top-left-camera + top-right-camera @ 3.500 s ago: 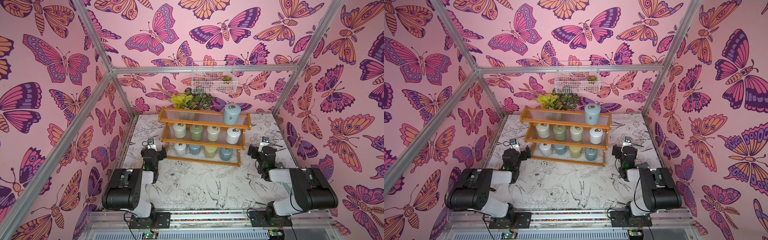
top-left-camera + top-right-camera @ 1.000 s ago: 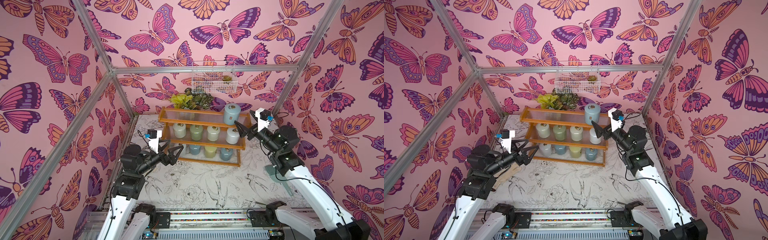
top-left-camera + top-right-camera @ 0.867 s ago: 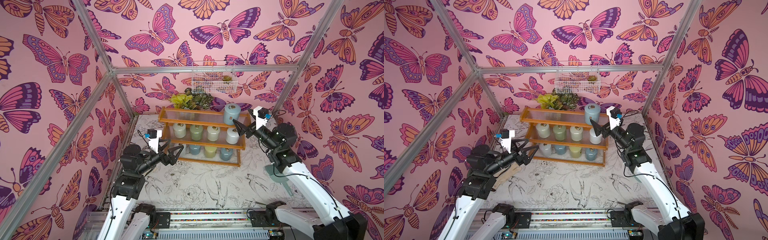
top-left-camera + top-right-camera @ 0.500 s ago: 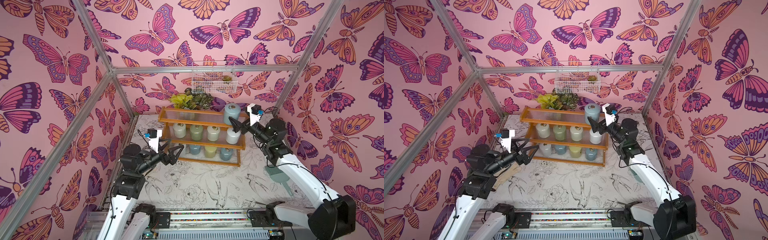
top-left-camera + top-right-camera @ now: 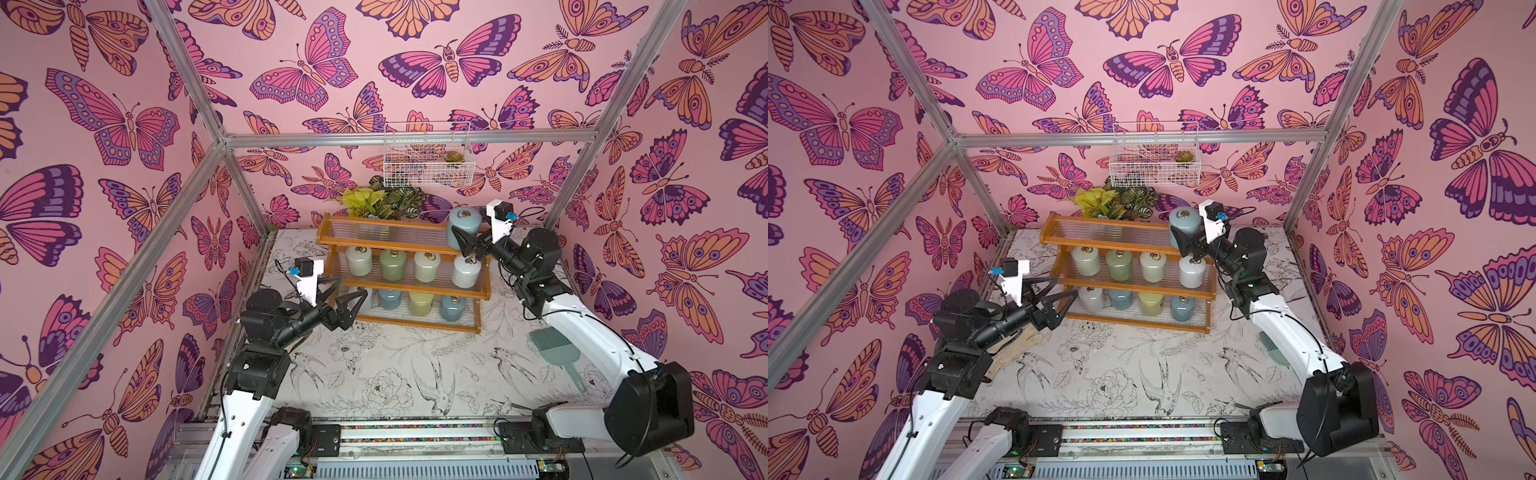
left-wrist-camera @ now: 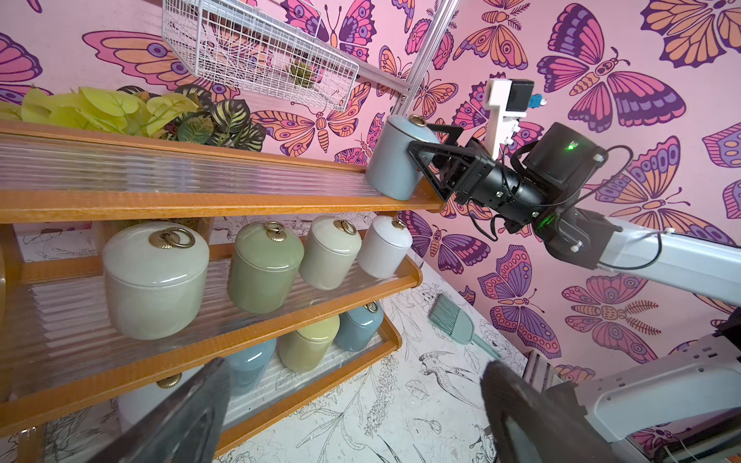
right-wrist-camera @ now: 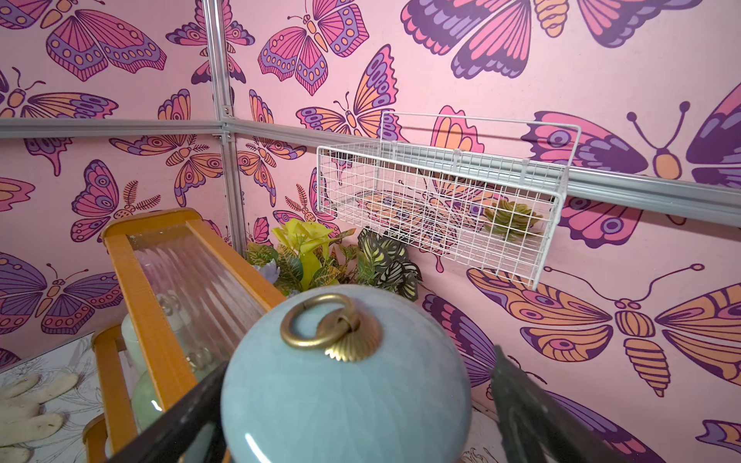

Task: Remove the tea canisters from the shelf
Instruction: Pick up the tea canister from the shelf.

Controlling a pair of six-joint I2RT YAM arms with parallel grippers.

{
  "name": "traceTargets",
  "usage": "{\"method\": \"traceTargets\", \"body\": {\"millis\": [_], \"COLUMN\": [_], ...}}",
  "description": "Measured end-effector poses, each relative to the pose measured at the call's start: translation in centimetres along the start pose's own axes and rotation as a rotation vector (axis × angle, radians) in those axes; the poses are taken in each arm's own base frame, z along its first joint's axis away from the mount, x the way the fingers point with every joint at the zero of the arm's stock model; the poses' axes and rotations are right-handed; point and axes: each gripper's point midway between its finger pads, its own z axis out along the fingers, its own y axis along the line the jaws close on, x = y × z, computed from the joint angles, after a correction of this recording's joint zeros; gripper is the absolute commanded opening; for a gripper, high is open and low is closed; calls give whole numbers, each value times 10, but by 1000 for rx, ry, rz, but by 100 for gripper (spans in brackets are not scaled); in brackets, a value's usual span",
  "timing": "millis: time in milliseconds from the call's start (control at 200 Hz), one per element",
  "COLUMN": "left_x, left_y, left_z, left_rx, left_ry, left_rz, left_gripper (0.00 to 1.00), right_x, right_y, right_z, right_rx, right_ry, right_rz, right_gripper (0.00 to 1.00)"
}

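The shelf point(image 5: 386, 240) point(image 5: 1108, 242) stands at the back of the table with tea canisters on all three tiers. A single blue-grey canister point(image 5: 462, 224) point(image 5: 1181, 224) point(image 6: 391, 160) point(image 7: 345, 401) stands at the right end of the top tier. My right gripper point(image 5: 467, 232) point(image 5: 1185, 232) point(image 7: 361, 360) is open with one finger on each side of it; a gap shows on one side. Several canisters point(image 5: 392, 266) fill the middle tier and several more point(image 5: 419, 301) the bottom one. My left gripper point(image 5: 353, 286) point(image 5: 1066, 286) point(image 6: 355, 366) hangs open and empty high in front of the shelf's left end.
A white wire basket point(image 5: 428, 160) holding a small succulent hangs on the back wall above leafy plants point(image 5: 382, 201). A green hand brush point(image 5: 552, 345) lies on the table under my right arm. A pale glove point(image 5: 1017, 349) lies under my left arm. Walls close in on both sides.
My right gripper has moved up and back-left from beside the middle tier, so its open fingers now straddle the top blue-grey canister. The left gripper has also moved up and is now still.
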Motion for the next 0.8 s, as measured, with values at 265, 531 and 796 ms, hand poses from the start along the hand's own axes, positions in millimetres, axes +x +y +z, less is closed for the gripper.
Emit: {"method": "traceTargets", "body": {"millis": [265,531,796], "left_x": [1,7,7], "left_y": [1,5,6], "left_z": [0,2,2], "left_rx": [-3,-12,-13], "left_ry": [-3,1,1], "left_rz": [1,-4,-4], "left_gripper": [100,100,100], "right_x": [4,6,7], "right_y": [1,1,1], "right_z": [11,14,16], "right_rx": [-17,-21,-23], "right_ry": [-6,-10,-15], "right_rz": [22,33,32], "right_gripper": [99,99,100]}}
